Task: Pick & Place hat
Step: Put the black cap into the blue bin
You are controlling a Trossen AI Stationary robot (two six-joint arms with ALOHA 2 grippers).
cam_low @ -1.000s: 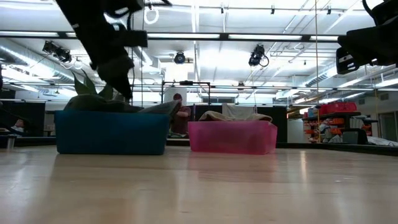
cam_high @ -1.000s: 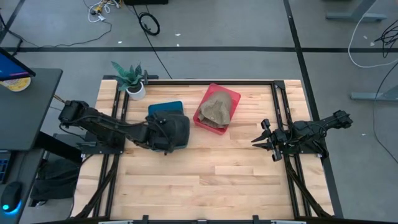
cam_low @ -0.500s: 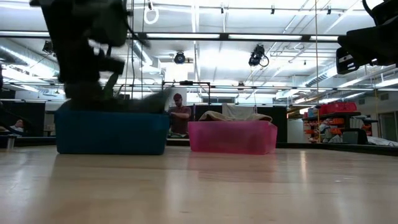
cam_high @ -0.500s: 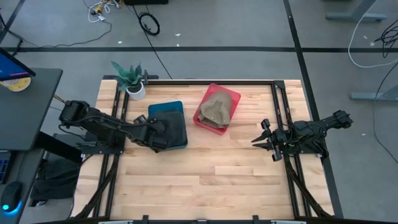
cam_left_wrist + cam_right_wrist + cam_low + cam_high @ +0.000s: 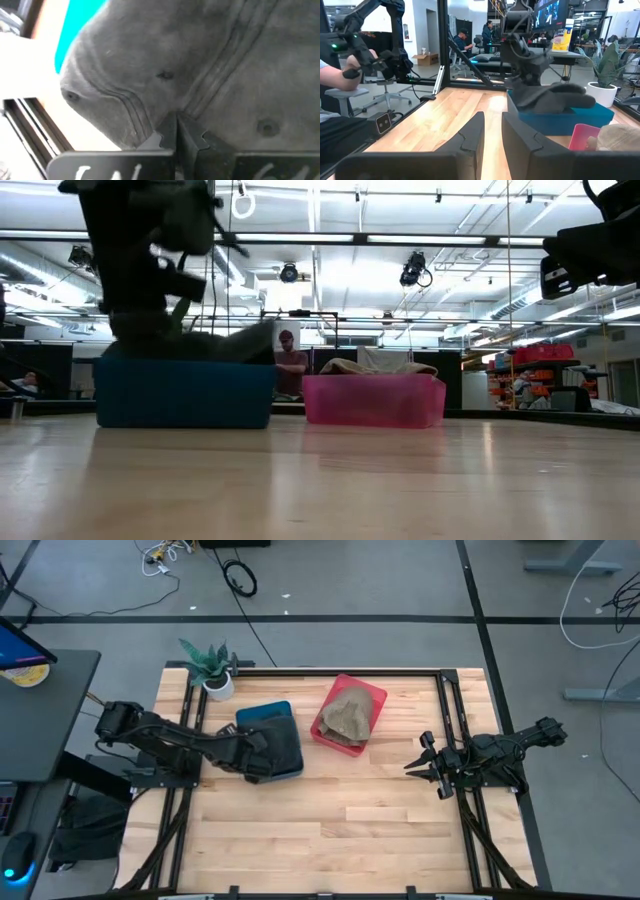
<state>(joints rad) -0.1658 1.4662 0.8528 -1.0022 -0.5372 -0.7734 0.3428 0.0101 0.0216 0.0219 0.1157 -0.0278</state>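
Your left gripper (image 5: 176, 131) is pinched tight on the dark grey hat (image 5: 278, 748), holding it over the blue bin (image 5: 262, 715) left of centre. Your right gripper (image 5: 416, 766) waits mid-right, fingers narrowly parted, empty.

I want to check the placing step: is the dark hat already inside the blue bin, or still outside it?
Partly in. The dark hat lies over the blue bin, draping past its rim, with the left tool shut on it.
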